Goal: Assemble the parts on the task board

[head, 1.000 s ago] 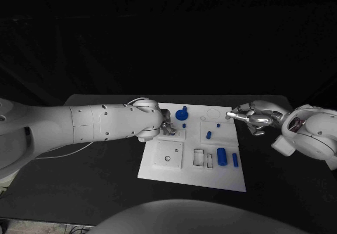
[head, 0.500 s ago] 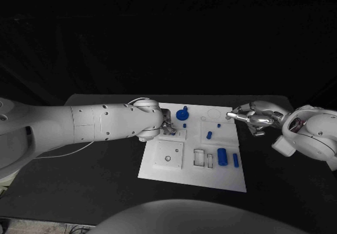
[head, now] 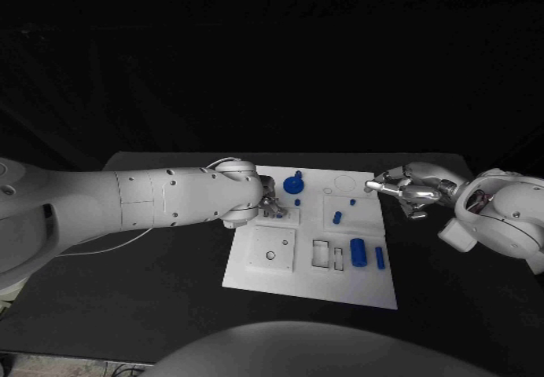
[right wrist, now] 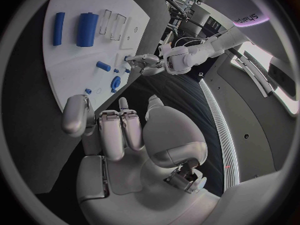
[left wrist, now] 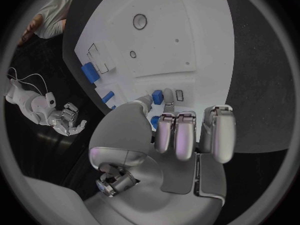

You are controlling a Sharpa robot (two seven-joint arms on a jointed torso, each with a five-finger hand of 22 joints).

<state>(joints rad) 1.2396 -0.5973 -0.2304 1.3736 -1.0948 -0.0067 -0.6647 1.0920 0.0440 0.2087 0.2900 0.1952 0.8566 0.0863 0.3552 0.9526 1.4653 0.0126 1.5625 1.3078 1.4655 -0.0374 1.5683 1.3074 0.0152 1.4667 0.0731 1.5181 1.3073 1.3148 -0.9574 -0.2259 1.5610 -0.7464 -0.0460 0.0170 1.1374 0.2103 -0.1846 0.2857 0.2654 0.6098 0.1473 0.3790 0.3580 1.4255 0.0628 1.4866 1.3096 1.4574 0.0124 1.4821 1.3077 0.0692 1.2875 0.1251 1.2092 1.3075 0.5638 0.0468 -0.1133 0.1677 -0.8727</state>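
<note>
Fingers of your left hand curl together, gripping the small blue block on the task board. Your right hand, fingers curled and empty, hovers off the board's opposite edge, farther from the block.
</note>
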